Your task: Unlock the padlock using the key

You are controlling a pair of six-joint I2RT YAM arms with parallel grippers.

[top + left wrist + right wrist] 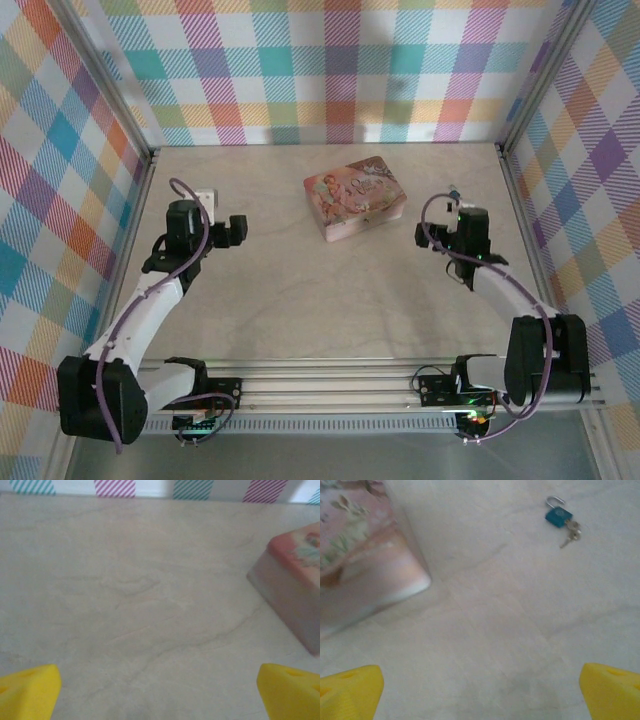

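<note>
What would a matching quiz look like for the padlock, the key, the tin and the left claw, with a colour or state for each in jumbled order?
Things:
1. padlock
2. key
3. tin
4. left claw

Colour or state:
A. pink, with a floral lid
B. open, nothing held
C. blue body
D. dull metal

Pairs: 1-C, 2-D, 3-A, 4-B.

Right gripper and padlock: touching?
Apart. In the right wrist view the padlock lies far ahead of the open right gripper, with a wide stretch of bare table between them.
</note>
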